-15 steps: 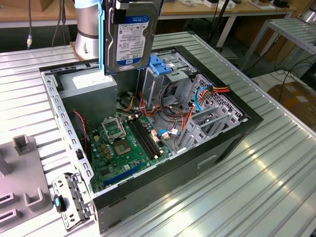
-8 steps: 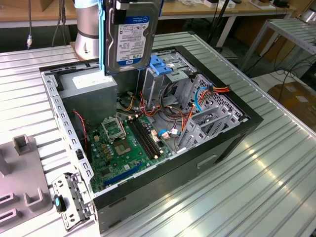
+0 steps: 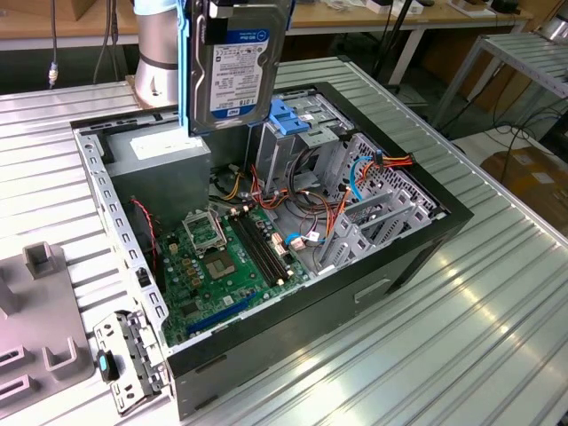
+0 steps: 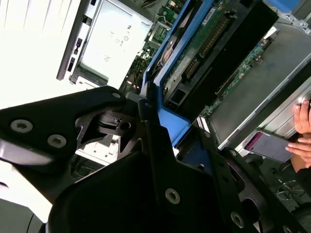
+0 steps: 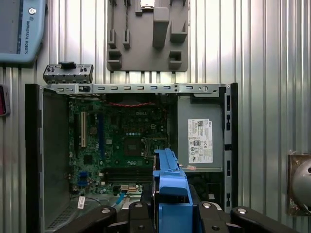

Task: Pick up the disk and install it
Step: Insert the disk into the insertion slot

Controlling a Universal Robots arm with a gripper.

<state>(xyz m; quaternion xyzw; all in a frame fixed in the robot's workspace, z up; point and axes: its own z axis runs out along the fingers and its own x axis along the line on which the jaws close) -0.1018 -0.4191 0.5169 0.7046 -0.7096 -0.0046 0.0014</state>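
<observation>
aloft, disk [image 3: 240,67] upright in the hand [image 5: 170,201], over the case [image 3: 293,339]

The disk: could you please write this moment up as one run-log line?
disk: held upright above open computer case | gripper: jaws shut on disk | install: not yet done

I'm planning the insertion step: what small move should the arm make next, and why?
Likely a short sideways shift toward the drive cage before lowering: the pincer holds the disk upright above the open case, to the exterior view's left of the cage.
</observation>
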